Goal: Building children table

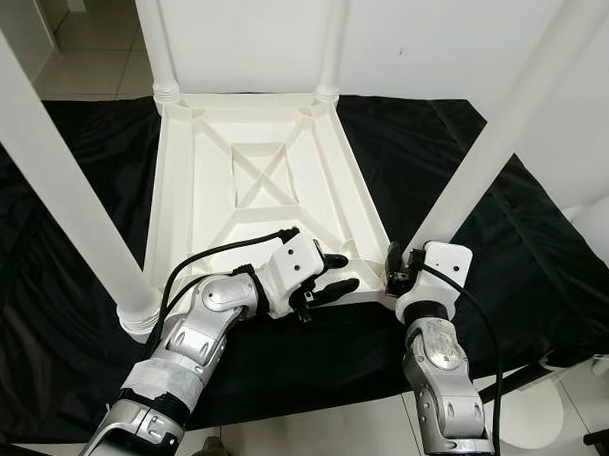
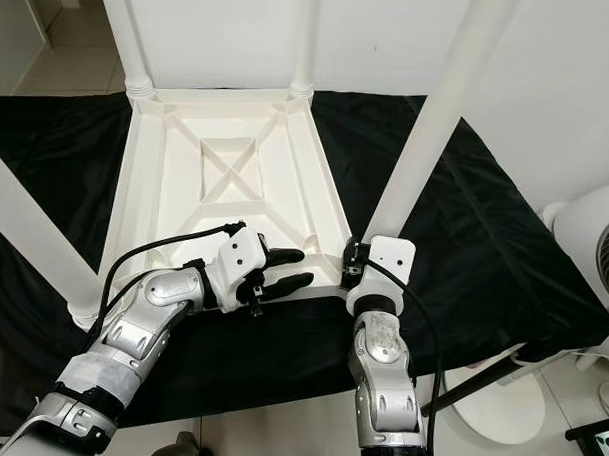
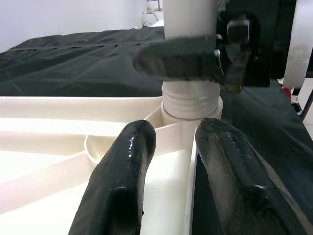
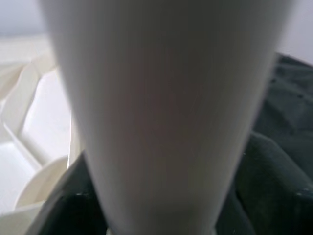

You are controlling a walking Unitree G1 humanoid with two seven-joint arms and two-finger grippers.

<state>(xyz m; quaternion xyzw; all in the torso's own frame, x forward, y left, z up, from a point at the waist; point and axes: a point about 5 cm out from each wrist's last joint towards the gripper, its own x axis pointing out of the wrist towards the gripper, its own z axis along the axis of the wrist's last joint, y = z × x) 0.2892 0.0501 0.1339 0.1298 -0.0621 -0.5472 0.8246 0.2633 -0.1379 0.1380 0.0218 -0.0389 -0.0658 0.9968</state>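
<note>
White children's tabletop (image 1: 256,186) lies upside down on black cloth (image 1: 61,310), legs up. Left tool (image 1: 333,274) open, fingers straddling the tabletop's near rim. Left wrist view shows the near-right leg (image 3: 190,98) seated in its socket. Right tool (image 1: 398,269) at that leg's base; grip hard to make out, cannot tell. Right wrist view: blurred leg.

We see the white tabletop (image 2: 226,175) upside down on a black cloth (image 2: 454,243), four legs standing up. Left gripper (image 2: 283,269) lies fingers apart over the near edge; right gripper (image 2: 355,262) sits against the near-right leg (image 2: 428,142). Fan (image 2: 594,238) at right.
</note>
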